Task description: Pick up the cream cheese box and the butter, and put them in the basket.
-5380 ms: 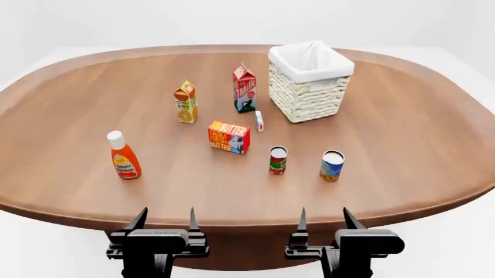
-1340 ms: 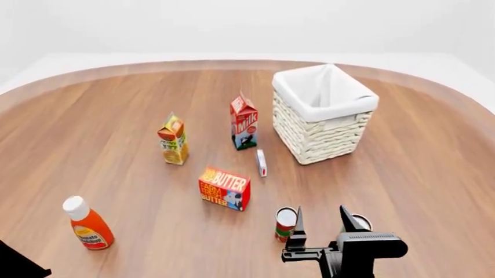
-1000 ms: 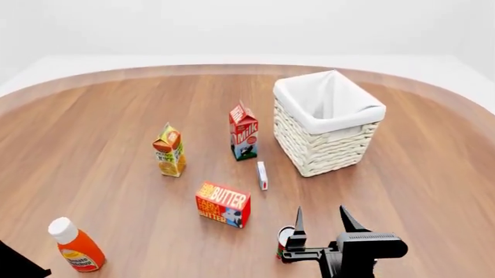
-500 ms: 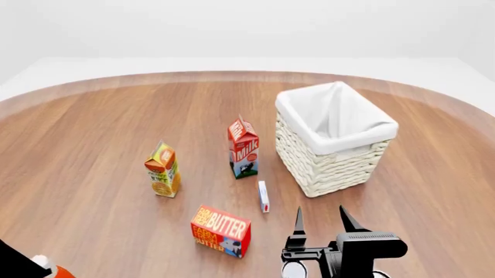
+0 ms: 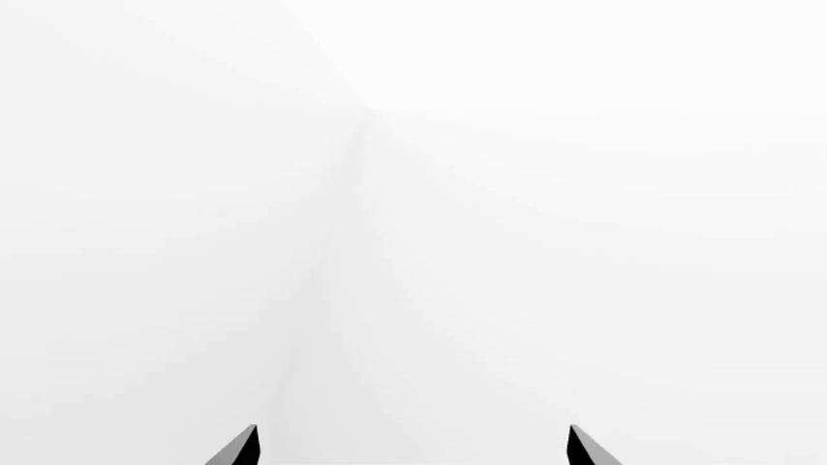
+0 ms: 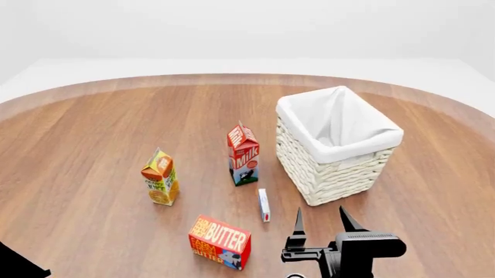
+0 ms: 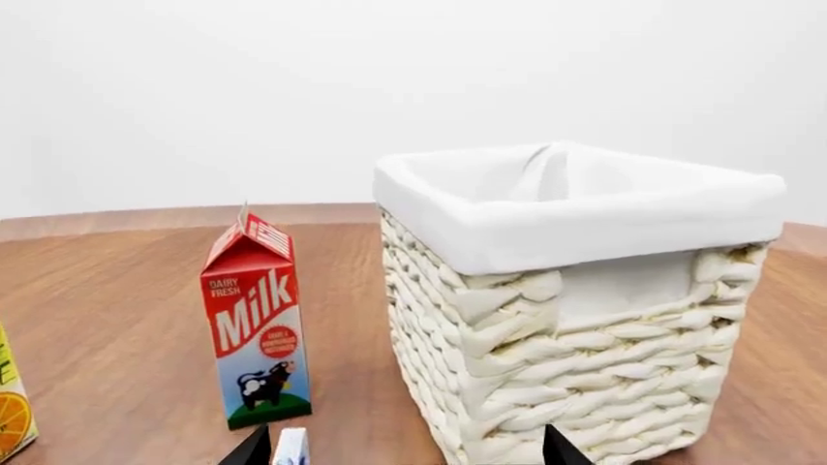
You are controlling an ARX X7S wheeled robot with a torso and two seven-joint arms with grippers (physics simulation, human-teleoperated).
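Two grippers are reported, but only the right gripper (image 6: pixel 319 223) is seen over the wooden table (image 6: pixel 85 145) in the head view, low and right of centre, its black fingers spread apart and holding nothing. The left gripper (image 5: pixel 411 448) appears in its own wrist view only as two separated fingertips against blank white, so it is also open and empty; only a dark corner of that arm shows at the head view's lower left.

The cream cheese box (image 6: pixel 264 204), a thin white slab standing on edge, is placed just ahead of the right gripper and slightly to its left, between the milk carton (image 6: pixel 243 153) and the gripper. Its long axis is seen running roughly away from the robot. In the right wrist view, one corner of it (image 7: pixel 292 446) shows just inside one fingertip, so it is judged off-centre in the gap.

The butter (image 6: pixel 219 242) lies flat to the left of the right gripper, nearer the robot. The basket (image 6: pixel 337 145) stands ahead and to the right, with nothing seen inside. An orange juice carton (image 6: pixel 160 177) stands further left. The right arm is judged the nearer to both items.
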